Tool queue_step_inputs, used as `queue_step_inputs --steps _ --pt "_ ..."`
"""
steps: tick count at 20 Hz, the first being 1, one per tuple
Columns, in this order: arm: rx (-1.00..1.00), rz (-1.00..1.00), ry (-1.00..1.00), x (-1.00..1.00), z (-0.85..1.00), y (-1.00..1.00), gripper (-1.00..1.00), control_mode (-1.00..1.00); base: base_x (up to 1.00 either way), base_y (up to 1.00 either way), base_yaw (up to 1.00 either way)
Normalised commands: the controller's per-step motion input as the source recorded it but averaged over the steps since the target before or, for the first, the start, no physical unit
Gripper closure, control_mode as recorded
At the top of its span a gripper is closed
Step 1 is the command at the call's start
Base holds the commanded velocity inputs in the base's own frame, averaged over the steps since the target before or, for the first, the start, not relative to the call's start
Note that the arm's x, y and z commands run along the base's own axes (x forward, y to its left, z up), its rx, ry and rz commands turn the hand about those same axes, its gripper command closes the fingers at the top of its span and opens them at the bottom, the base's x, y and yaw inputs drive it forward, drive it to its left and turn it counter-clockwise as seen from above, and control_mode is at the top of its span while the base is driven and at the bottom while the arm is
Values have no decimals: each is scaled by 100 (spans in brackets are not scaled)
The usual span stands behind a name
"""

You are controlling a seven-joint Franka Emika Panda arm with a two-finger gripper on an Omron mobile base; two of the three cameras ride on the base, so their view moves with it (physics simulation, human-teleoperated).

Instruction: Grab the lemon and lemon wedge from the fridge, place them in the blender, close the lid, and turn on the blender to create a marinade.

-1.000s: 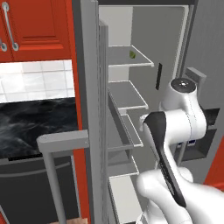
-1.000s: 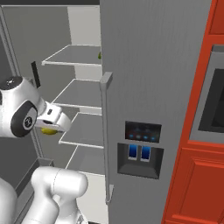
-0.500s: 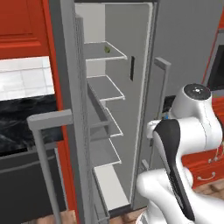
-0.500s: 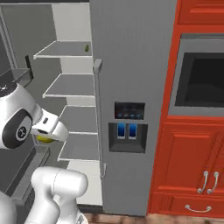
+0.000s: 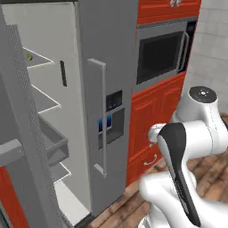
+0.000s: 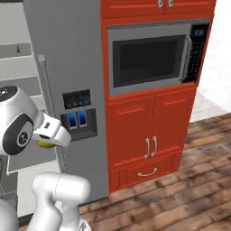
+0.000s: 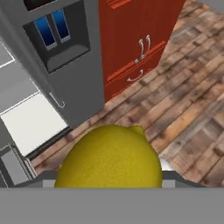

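Note:
My gripper (image 6: 48, 140) is shut on the lemon (image 7: 109, 159), a big yellow fruit that covers the fingertips in the hand view. In the right base view the lemon (image 6: 44, 145) peeks out yellow under the white hand, held in front of the fridge (image 6: 67, 54). The fridge (image 5: 109, 71) has its right door closed and its left side open, showing pale shelves. A small yellow-green piece, the lemon wedge (image 5: 28, 56), lies on the top shelf. The blender and the lid are out of view.
The open fridge door (image 5: 22, 151) juts out at the left. Right of the fridge stand red cabinets (image 6: 151, 135) with a built-in microwave (image 6: 149, 56). A water dispenser (image 7: 57, 35) sits in the closed door. Wooden floor (image 6: 180, 194) stretches to the right.
The whole picture has slid left: the base has swung right, away from the open fridge shelves toward the red cabinets and microwave. The lemon stays in the gripper.

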Motion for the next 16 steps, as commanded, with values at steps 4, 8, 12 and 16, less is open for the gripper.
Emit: queue_step_inputs --steps 4,8,12,16 --pt "0 0 0 0 0 0 100 100 0 -24 -87" --pt "0 0 0 0 0 0 100 100 0 -16 -92" --pt "0 0 0 0 0 0 100 100 0 -10 -94" --pt "0 0 0 0 0 0 100 100 0 -16 -93"
